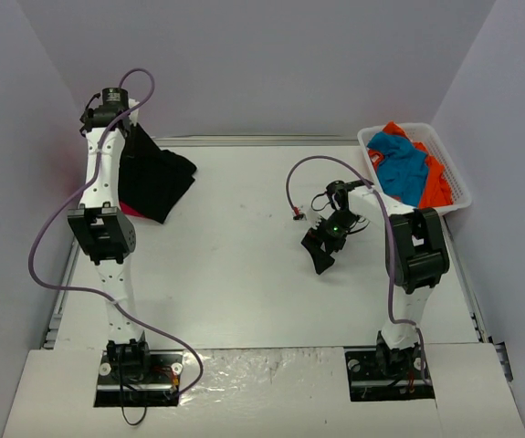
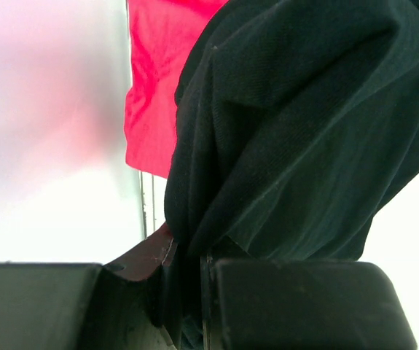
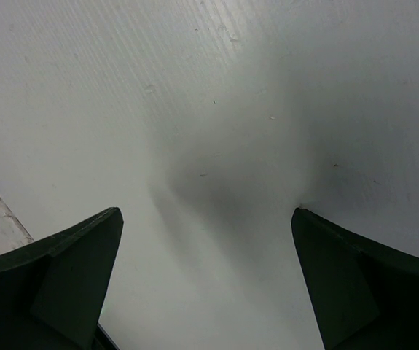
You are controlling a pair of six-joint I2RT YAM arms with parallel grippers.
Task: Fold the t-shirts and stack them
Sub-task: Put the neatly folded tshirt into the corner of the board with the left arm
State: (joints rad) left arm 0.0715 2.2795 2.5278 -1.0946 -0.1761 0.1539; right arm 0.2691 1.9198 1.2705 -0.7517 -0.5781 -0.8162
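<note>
My left gripper point(image 1: 127, 123) is raised at the far left and is shut on the black t-shirt point(image 1: 157, 178), which hangs from it down to the table. In the left wrist view the black cloth point(image 2: 304, 131) is pinched between the jaws of the left gripper point(image 2: 194, 266). The crimson-red t-shirt point(image 2: 158, 87) lies beneath it, and only a sliver of it point(image 1: 131, 210) shows from above. My right gripper point(image 1: 321, 248) is open and empty over bare table in the middle right, which the right wrist view point(image 3: 205, 248) also shows. The blue t-shirt point(image 1: 404, 169) and the orange t-shirt point(image 1: 437, 182) lie in the basket.
A white plastic basket point(image 1: 369, 139) stands at the back right corner against the wall. White walls close in the table on the left, back and right. A purple cable loops from each arm.
</note>
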